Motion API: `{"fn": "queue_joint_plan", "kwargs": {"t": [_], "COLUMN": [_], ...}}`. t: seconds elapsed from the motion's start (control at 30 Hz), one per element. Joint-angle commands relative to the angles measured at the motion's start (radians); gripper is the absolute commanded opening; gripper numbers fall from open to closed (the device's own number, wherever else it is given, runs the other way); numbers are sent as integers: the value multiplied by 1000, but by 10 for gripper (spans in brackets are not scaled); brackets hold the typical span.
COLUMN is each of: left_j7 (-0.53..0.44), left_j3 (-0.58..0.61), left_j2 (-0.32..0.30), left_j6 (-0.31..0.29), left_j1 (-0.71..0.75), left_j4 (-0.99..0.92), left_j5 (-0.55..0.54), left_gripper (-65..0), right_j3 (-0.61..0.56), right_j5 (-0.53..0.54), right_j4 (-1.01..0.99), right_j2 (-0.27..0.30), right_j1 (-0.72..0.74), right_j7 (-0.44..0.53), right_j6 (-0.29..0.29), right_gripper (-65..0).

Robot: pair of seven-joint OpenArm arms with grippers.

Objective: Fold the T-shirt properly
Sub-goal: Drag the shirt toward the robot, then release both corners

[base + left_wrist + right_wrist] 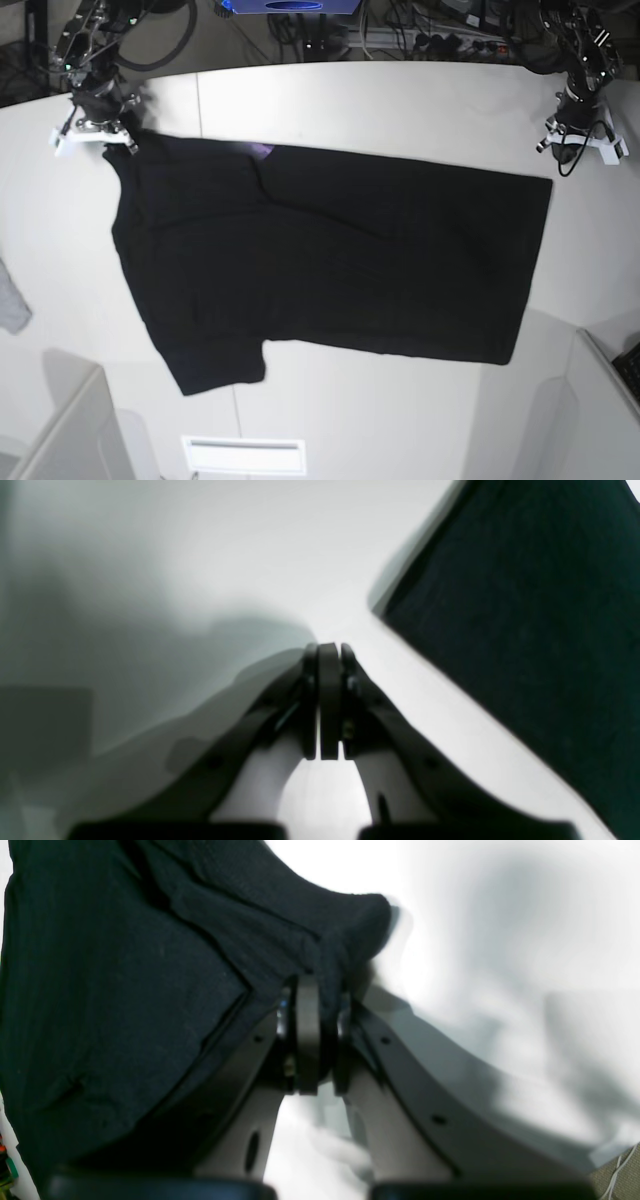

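Note:
The black T-shirt (330, 260) lies spread flat on the white table (400, 100), plain side up, with a small purple bit (262, 150) showing at the collar. My right gripper (315, 987) is shut on a bunched fold of the T-shirt (125, 980); in the base view it (98, 135) sits at the shirt's far left corner. My left gripper (328, 647) is shut and empty, resting over bare table. The T-shirt's edge (525, 605) lies to its right. In the base view this gripper (578, 148) stands just beyond the shirt's far right corner.
A small grey cloth scrap (12, 300) lies at the table's left edge. A white slotted plate (243, 455) sits at the front edge. Grey partitions stand at the front left (60, 430) and front right (600, 400). Cables and gear (400, 25) run behind the table.

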Motion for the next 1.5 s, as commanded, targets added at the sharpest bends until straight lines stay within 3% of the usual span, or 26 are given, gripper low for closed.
{"fn": "queue_joint_plan", "kwargs": {"t": [0.0, 0.13, 0.2, 0.23, 0.4, 0.53, 0.6, 0.7, 0.8, 0.9, 1.1, 1.47], "left_j7": [-13, -13, -15, -15, -13, -13, -13, -13, -13, -13, -13, -13], "left_j3": [-7, -3, 0, 1, 12, 87, 112, 127, 124, 118, 116, 115], "left_j2": [-13, -10, -10, -10, -10, -15, -13, -12, -10, -15, -19, -13], "left_j6": [-3, -8, -8, -8, -8, -8, -8, -8, -8, -8, -8, -6], "left_j1": [2, 2, -10, -26, -113, -165, -181, -195, -196, -188, -142, 89], "left_j4": [29, 81, 84, 79, 3, -56, -77, -122, -155, -162, -146, 55], "left_j5": [-10, -11, -11, -11, -11, -7, -5, -8, -10, -7, -10, -10], "left_gripper": [-619, -257, -117, -81, -66, -66, -86, -211, -405, -642, -650, -650], "right_j3": [-2, -2, -2, -2, -2, -2, -2, -2, 2, 5, 7, 8], "right_j5": [-3, -3, -3, -3, -3, -3, -3, -3, -5, -5, -5, -6], "right_j4": [18, 13, 13, 13, 13, 13, 13, 12, 12, 10, 18, 66], "right_j2": [7, 7, 7, 7, 7, 7, 7, 7, 7, 7, 7, 8], "right_j1": [4, 4, 4, 4, 4, 4, 4, 4, 4, 4, -2, -69], "right_j7": [6, 6, 6, 6, 6, 6, 6, 6, 6, 6, 6, 6], "right_j6": [1, 1, 2, 2, 4, 4, 4, 4, 4, 4, 4, 4], "right_gripper": [-650, -650, -650, -650, -650, -650, -650, -650, -650, -650, -650, -650]}}
